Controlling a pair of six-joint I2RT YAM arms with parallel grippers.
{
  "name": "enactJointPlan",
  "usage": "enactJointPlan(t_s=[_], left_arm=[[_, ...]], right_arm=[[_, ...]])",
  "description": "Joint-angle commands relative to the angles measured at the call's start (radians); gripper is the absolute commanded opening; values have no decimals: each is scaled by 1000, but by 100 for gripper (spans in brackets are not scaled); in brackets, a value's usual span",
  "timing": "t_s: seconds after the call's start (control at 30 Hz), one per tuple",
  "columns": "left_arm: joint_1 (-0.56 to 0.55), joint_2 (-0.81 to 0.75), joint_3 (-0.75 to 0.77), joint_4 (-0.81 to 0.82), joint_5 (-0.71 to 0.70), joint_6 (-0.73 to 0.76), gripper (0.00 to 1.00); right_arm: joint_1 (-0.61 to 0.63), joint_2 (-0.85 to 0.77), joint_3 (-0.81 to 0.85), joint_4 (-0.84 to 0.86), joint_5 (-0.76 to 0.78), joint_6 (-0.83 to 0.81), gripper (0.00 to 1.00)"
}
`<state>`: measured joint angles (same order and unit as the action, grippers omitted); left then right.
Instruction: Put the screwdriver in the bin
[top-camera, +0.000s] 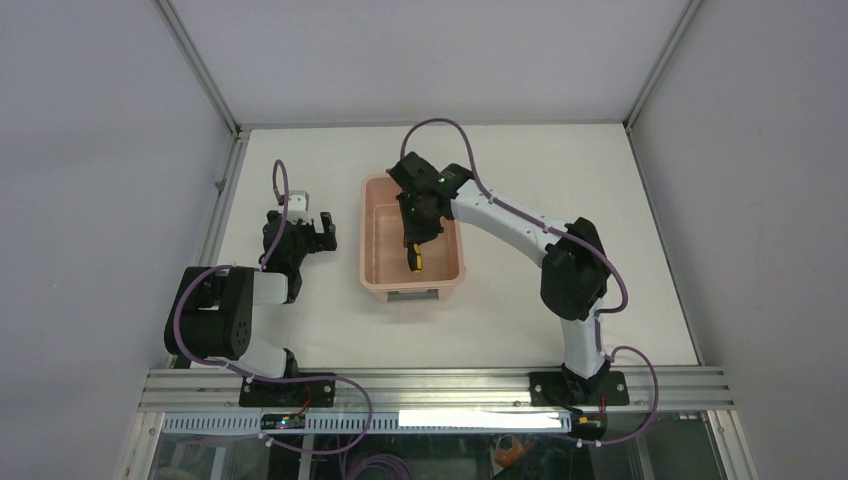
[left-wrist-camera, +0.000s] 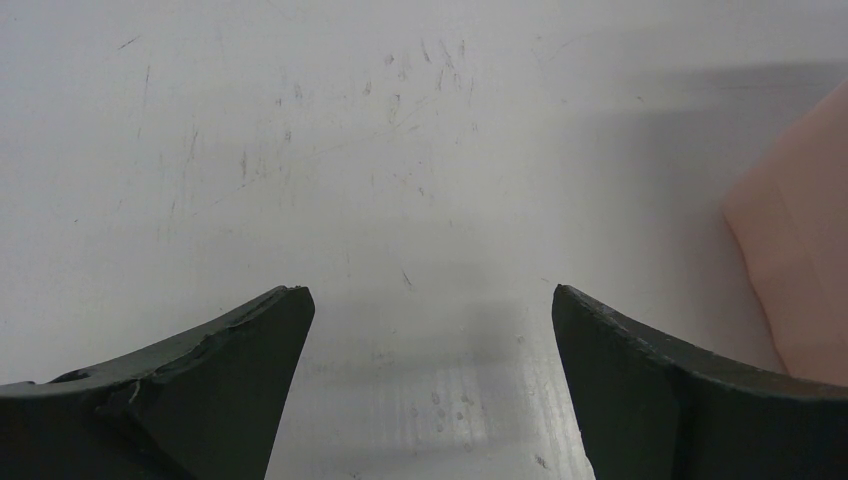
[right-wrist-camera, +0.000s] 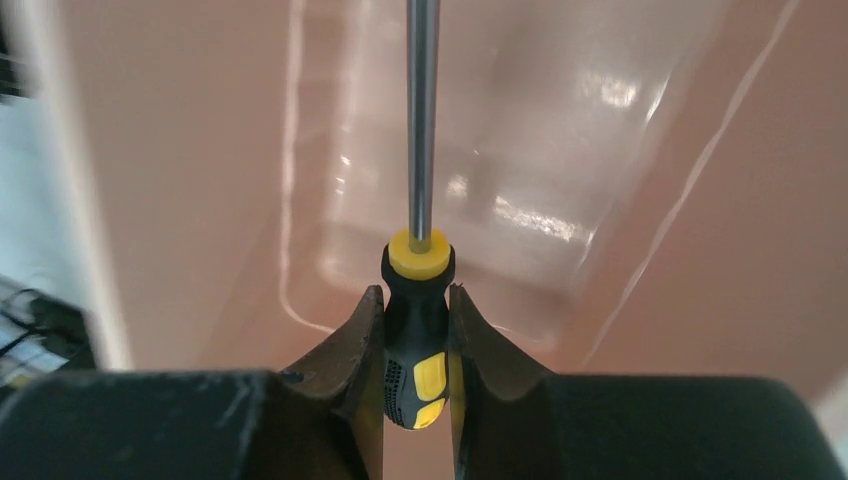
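Note:
The salmon-pink bin (top-camera: 366, 245) stands in the middle of the table. My right gripper (top-camera: 416, 236) reaches down into it and is shut on the screwdriver (top-camera: 415, 260). In the right wrist view the jaws (right-wrist-camera: 416, 292) clamp the yellow-and-black handle of the screwdriver (right-wrist-camera: 418, 255). Its thin metal shaft points back toward the camera over the floor of the bin (right-wrist-camera: 180, 150). My left gripper (top-camera: 325, 232) hovers over the table just left of the bin. It stands open (left-wrist-camera: 430, 292) with nothing between its fingers. A pink corner of the bin (left-wrist-camera: 800, 260) shows at the right.
White table (top-camera: 520, 300) with grey enclosure walls and a metal frame rail (top-camera: 215, 215) along its left edge. The left arm's elbow (top-camera: 215, 315) rests near the front left corner.

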<state>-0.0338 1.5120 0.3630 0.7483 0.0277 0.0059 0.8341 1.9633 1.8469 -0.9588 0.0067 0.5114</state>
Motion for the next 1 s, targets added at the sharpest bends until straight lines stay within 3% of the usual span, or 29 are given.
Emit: enactJointPlan(t_s=[0.0,0.27,0.33,0.47,0.57,0.8,0.87,0.93,0.97], left_arm=[[-10,-4,17,62,8,-15,99],[-11,-4,18,63,9,-15,99],[-9,-4,17,62,9,-15,99],[-10,-5,18,63,9,-15,99],[-10,-5,17,62,8,-15,99],[-11,-5,18,62,9,-15,99],[-10,-4,17,62,9,-15,99],[-10,-4,17,62,9,-15,99],[-11,-4,17,63,9,-15,99]], right_arm=[[32,21,-125,122,76,72,0],[47,95,-268,233,112,126,2],[50,98,-275,233,133,134,13],[51,76,-271,218,171,143,45],[52,42,-251,204,179,136,60],[63,-47,-102,74,218,66,68],[62,-72,-40,23,217,33,79],[62,-106,17,-20,205,-12,99],[61,-125,31,-31,197,-39,99]])
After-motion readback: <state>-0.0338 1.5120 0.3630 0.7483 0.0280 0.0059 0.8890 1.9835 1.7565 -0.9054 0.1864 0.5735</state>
